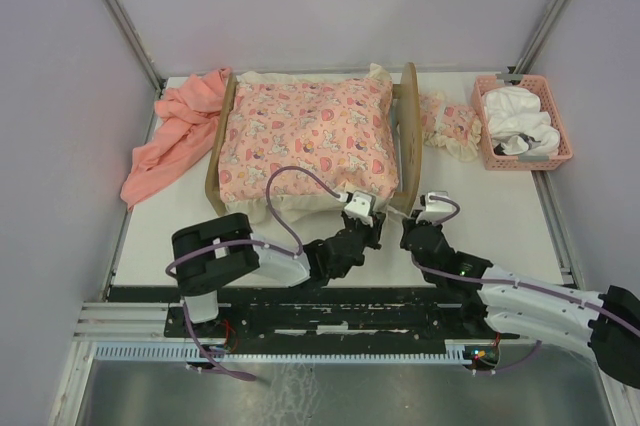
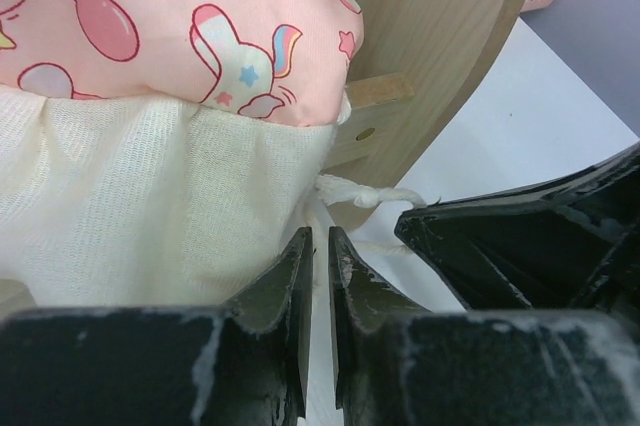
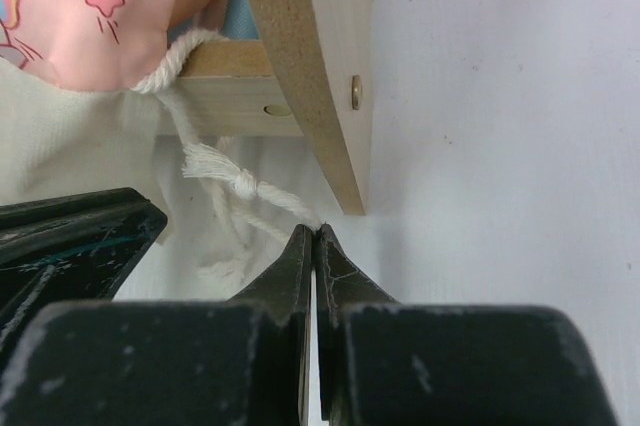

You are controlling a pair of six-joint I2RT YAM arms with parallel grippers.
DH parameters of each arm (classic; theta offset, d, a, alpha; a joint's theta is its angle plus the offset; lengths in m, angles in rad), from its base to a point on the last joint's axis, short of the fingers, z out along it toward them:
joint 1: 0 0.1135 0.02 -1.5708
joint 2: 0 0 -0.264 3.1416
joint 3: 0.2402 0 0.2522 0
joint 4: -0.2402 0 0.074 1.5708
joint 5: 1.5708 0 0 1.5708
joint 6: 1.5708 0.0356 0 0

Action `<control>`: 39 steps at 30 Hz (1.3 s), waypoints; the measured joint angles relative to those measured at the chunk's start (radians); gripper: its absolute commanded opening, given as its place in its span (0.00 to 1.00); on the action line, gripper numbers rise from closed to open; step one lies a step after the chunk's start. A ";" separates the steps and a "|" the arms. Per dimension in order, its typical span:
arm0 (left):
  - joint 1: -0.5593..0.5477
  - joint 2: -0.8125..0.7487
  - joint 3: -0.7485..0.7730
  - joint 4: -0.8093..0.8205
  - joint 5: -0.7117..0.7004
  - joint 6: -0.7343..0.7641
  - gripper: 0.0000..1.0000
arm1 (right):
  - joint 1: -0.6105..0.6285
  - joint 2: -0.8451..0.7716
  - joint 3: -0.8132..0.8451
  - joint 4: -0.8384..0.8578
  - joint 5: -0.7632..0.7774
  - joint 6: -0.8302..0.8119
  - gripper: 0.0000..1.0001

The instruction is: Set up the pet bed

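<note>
The pet bed [image 1: 408, 131] stands at the back centre, its light-wood frame holding a pink cartoon-print cushion [image 1: 310, 136] with a cream underside [image 2: 150, 196]. A white knotted cord [image 3: 235, 181] hangs from the cushion's near right corner by the wooden end board [image 3: 310, 76]. My right gripper [image 3: 316, 231] is shut on the tip of one strand of that cord. It shows at the board's near end in the top view [image 1: 432, 204]. My left gripper [image 2: 320, 234] is beside it at the cushion's corner [image 1: 360, 208]. Its jaws are almost together with nothing between them.
A salmon-pink cloth [image 1: 175, 131] lies crumpled at the bed's left. A small pink print pillow [image 1: 447, 124] lies right of the end board. A pink plastic basket [image 1: 500, 158] with white cloth in it stands at the back right. Grey walls close the sides.
</note>
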 measured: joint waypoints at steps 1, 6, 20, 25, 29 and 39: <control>0.003 0.005 0.005 -0.004 -0.001 0.000 0.15 | 0.000 -0.007 0.000 -0.002 0.003 0.002 0.02; 0.019 0.020 0.022 -0.032 -0.013 0.000 0.12 | 0.000 -0.066 -0.012 -0.009 0.024 0.012 0.02; 0.031 0.060 0.068 -0.045 0.033 -0.002 0.19 | 0.000 0.000 -0.015 0.007 0.026 0.014 0.02; 0.035 0.089 0.080 -0.046 0.029 -0.008 0.21 | 0.000 -0.001 -0.015 0.007 0.026 0.014 0.02; 0.043 0.100 0.082 -0.045 0.030 -0.008 0.22 | 0.000 -0.001 -0.015 0.007 0.026 0.013 0.02; 0.050 0.115 0.082 0.027 0.062 -0.008 0.23 | 0.000 0.000 -0.015 0.011 0.023 0.010 0.02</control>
